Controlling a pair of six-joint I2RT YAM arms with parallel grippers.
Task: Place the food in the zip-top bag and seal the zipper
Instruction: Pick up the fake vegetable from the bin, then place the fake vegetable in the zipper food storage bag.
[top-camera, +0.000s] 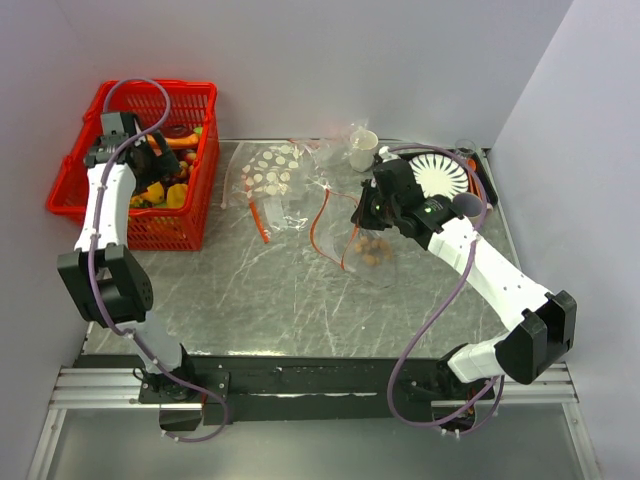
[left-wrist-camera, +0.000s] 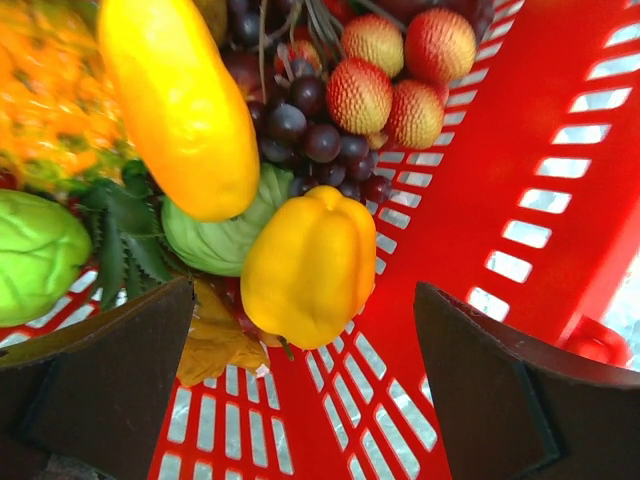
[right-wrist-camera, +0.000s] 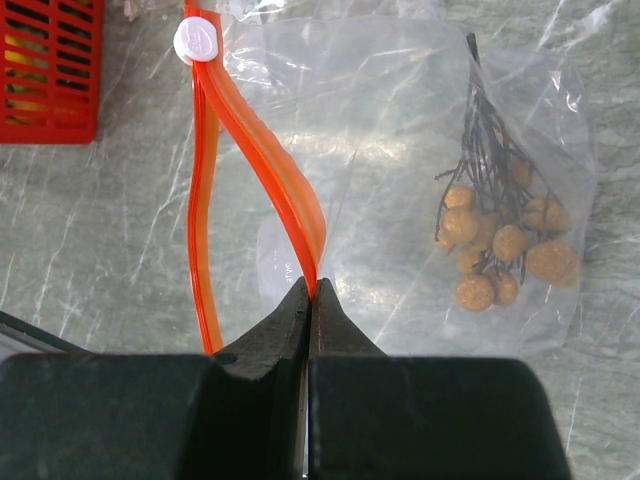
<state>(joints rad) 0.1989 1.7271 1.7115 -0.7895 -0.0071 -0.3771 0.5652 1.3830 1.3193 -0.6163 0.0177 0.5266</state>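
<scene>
The bag (right-wrist-camera: 400, 130) is held up by its mouth above the tabletop (top-camera: 300, 300) right of centre, with a cluster (right-wrist-camera: 500, 245) of small brown fruit on dark stems already inside. Its zipper (right-wrist-camera: 270, 170) gapes as two orange lips meeting at a white slider (right-wrist-camera: 197, 40). The right end effector (right-wrist-camera: 312, 290) is clenched on one lip near its middle, lifting it well off the other. The step in hand looks like fetching more food while the mouth is held open: off at the left, the left end effector (left-wrist-camera: 305, 300) hangs released and spread wide inside the red basket (left-wrist-camera: 520, 200), straddling a yellow pepper (left-wrist-camera: 310, 250) from above. The next move probably calls for dropping over the pepper and closing on its broad sides. It is wedged against a green cabbage (left-wrist-camera: 215, 240) and a long yellow fruit (left-wrist-camera: 180, 100), with grapes (left-wrist-camera: 310, 140) and lychees (left-wrist-camera: 390, 70) behind, so neighbours may be nudged or caught. On the way to the bag lie the basket wall and a dotted bag (top-camera: 272, 175). A cup (top-camera: 363, 150) and a white dish (top-camera: 440, 175) stand behind the bag. The mouth gapes wide open but may prove tight for the pepper.
</scene>
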